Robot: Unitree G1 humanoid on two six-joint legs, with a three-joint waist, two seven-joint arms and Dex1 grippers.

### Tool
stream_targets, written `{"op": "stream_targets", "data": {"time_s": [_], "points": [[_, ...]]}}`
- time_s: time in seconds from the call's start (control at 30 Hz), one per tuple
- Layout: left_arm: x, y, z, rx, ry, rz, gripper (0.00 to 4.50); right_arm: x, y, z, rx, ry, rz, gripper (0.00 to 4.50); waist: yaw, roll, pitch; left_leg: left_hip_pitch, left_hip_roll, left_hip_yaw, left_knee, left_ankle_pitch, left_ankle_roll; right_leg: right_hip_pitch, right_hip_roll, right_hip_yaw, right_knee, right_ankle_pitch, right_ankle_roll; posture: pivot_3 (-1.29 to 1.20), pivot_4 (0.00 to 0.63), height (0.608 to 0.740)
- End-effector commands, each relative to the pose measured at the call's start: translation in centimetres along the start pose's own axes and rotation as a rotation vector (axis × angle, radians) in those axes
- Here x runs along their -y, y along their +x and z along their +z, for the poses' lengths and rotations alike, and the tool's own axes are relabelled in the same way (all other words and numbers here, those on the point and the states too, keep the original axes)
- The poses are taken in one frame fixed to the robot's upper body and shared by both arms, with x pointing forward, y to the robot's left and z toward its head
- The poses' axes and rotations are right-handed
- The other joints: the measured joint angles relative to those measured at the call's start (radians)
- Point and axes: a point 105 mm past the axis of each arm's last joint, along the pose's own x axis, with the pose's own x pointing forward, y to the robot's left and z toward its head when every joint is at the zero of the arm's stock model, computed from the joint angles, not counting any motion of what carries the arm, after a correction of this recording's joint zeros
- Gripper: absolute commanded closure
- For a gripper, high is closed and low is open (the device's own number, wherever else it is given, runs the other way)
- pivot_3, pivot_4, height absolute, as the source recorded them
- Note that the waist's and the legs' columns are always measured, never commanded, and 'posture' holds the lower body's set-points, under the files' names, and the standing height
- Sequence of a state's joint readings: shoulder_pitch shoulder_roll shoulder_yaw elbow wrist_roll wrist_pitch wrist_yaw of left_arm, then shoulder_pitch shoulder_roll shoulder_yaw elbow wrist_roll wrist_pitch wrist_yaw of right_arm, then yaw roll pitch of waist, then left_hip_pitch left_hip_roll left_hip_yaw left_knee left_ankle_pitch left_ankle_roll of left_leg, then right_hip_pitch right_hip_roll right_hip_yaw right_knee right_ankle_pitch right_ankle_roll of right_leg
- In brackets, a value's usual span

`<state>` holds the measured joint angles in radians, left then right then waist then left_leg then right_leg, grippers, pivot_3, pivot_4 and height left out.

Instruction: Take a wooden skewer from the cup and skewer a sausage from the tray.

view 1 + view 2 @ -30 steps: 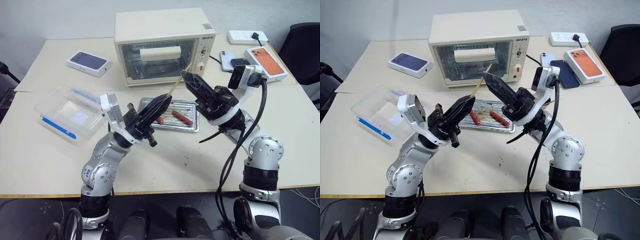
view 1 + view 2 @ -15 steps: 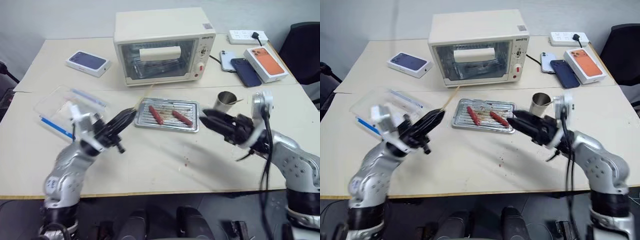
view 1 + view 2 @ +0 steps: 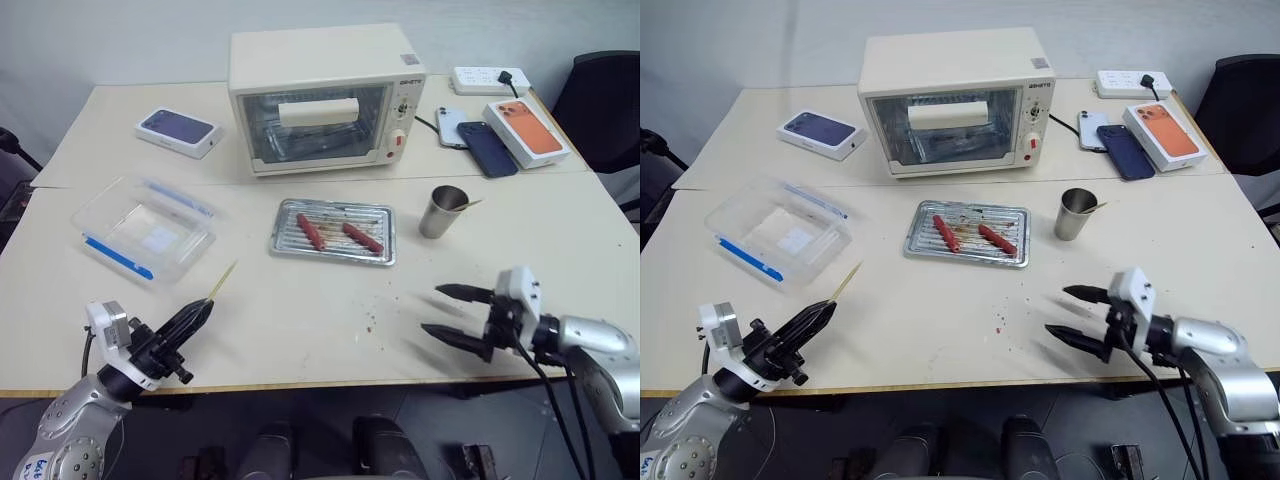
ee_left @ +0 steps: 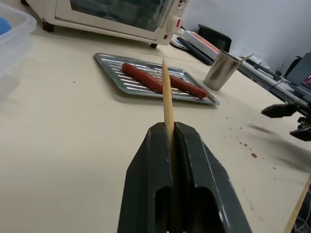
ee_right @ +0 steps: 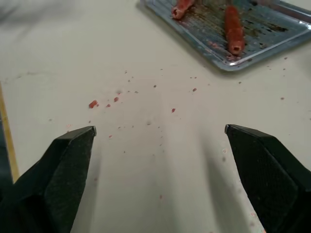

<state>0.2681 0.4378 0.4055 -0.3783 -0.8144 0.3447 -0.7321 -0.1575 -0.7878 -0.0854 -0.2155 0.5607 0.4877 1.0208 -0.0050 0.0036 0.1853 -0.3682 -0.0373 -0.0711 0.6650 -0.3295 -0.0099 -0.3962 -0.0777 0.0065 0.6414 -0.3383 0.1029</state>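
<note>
Thin pale wooden skewer [image 4: 167, 92] pinched in left gripper [image 3: 196, 314], right gripper [image 3: 453, 313] spread empty: next, likely spearing a reddish-brown sausage [image 3: 311, 231] on the far ridged silver tray [image 3: 384, 254].

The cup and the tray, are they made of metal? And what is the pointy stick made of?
The cup looks like metal: dull silver-grey with a soft, brushed shine. The tray looks like metal too: silvery, ridged bottom, with brown stains. The wooden skewer in the left claw looks like bare pale wood, matte and tan, though it could be bamboo.
</note>
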Motion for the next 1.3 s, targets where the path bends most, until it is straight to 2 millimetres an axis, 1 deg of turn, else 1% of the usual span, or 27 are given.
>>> {"op": "stream_targets", "data": {"time_s": [0.03,0.1,0.13,0.23,0.3,0.37,0.5,0.7,0.8,0.9,0.97,1.07,1.23,1.3], "points": [[0.4,0.6,0.8,0.027,0.041,-0.016,4.50,0.0,3.2,3.6,-0.065,-0.011,0.013,0.05,0.001,0.000,0.000,0.000,0.000,0.000,0.000,0.000,-0.001,0.000,0.000,0.000,0.000,0.000,0.000,0.00,0.150,0.740],[0.4,0.9,0.9,0.029,0.042,-0.019,4.50,0.9,4.9,5.4,-0.057,-0.014,-0.012,0.05,0.003,0.000,0.000,-0.001,0.000,-0.001,-0.001,0.000,-0.001,-0.002,0.000,-0.001,-0.001,0.000,0.000,0.00,0.150,0.740],[0.4,1.1,0.8,0.028,0.043,-0.023,4.50,1.7,5.9,6.0,-0.072,-0.022,-0.049,0.05,0.003,0.000,0.000,-0.002,0.000,-0.001,-0.002,0.000,-0.001,-0.002,0.000,-0.001,-0.001,0.000,-0.001,0.00,0.150,0.740],[0.5,1.5,0.8,0.029,0.044,-0.029,4.50,4.1,8.4,7.1,-0.121,-0.055,-0.176,0.05,0.004,0.000,0.000,-0.003,-0.001,-0.001,-0.002,0.000,-0.001,-0.002,-0.001,-0.001,-0.003,0.000,0.000,0.00,0.150,0.740],[0.5,1.7,0.7,0.030,0.044,-0.032,4.50,5.2,9.6,7.4,-0.133,-0.094,-0.226,0.05,0.006,-0.001,0.000,-0.004,-0.002,-0.001,-0.002,0.000,0.000,-0.003,-0.001,-0.001,-0.003,0.000,-0.001,0.00,0.150,0.740],[0.7,2.0,0.6,0.038,0.042,-0.038,4.50,6.0,10.9,7.3,-0.156,-0.116,-0.251,0.05,0.005,-0.001,0.000,-0.004,-0.003,-0.001,-0.001,-0.001,0.000,-0.003,-0.002,-0.002,-0.003,0.000,-0.001,0.00,0.150,0.740],[1.1,2.4,0.5,0.046,0.041,-0.045,4.50,6.5,12.7,7.1,-0.178,-0.102,-0.239,0.05,-0.001,-0.001,0.000,-0.005,-0.003,0.000,-0.002,-0.001,0.001,-0.005,-0.002,-0.001,-0.002,0.000,0.000,0.00,0.150,0.740],[1.4,2.5,0.6,0.058,0.040,-0.044,4.50,6.1,13.9,6.1,-0.220,-0.103,-0.201,0.05,-0.004,-0.001,0.000,-0.007,-0.002,0.002,-0.001,0.000,-0.001,-0.011,-0.001,0.000,0.003,0.000,0.000,0.00,0.150,0.740],[1.4,2.7,1.5,0.105,0.044,-0.036,4.50,6.2,14.0,5.8,-0.226,-0.103,-0.198,0.58,-0.008,-0.001,0.000,-0.007,-0.002,0.002,-0.001,0.000,-0.001,-0.011,-0.001,0.001,0.005,0.000,0.000,0.00,0.150,0.740],[1.2,2.9,2.1,0.133,0.045,-0.029,4.50,6.5,14.0,5.6,-0.228,-0.107,-0.211,1.43,-0.009,-0.001,0.000,-0.007,-0.002,0.002,-0.001,0.000,-0.001,-0.011,-0.001,0.001,0.005,0.000,0.000,0.00,0.150,0.740],[1.3,3.0,2.1,0.132,0.047,-0.033,4.50,6.7,14.0,5.4,-0.228,-0.110,-0.218,2.06,-0.011,-0.001,-0.001,-0.007,-0.002,0.002,-0.001,0.000,-0.001,-0.011,-0.001,0.001,0.005,0.000,0.000,0.00,0.150,0.740],[1.3,3.3,2.2,0.131,0.049,-0.041,4.50,6.8,14.0,5.1,-0.237,-0.115,-0.223,2.83,-0.019,-0.001,-0.001,-0.007,-0.002,0.002,-0.001,0.000,-0.001,-0.011,-0.001,0.001,0.005,0.000,0.000,0.00,0.150,0.740],[1.4,3.4,2.1,0.129,0.049,-0.049,4.50,6.9,14.0,4.8,-0.242,-0.122,-0.222,2.83,-0.023,-0.001,-0.001,-0.007,-0.002,0.002,-0.001,0.000,-0.001,-0.011,-0.001,0.001,0.005,0.000,0.000,0.00,0.150,0.740],[1.5,3.5,2.0,0.122,0.047,-0.055,4.50,6.8,14.1,4.9,-0.232,-0.125,-0.212,3.18,-0.023,-0.001,-0.001,-0.007,-0.002,0.002,-0.001,0.000,-0.001,-0.011,-0.001,0.001,0.005,0.000,0.000,0.00,0.150,0.740]]}}
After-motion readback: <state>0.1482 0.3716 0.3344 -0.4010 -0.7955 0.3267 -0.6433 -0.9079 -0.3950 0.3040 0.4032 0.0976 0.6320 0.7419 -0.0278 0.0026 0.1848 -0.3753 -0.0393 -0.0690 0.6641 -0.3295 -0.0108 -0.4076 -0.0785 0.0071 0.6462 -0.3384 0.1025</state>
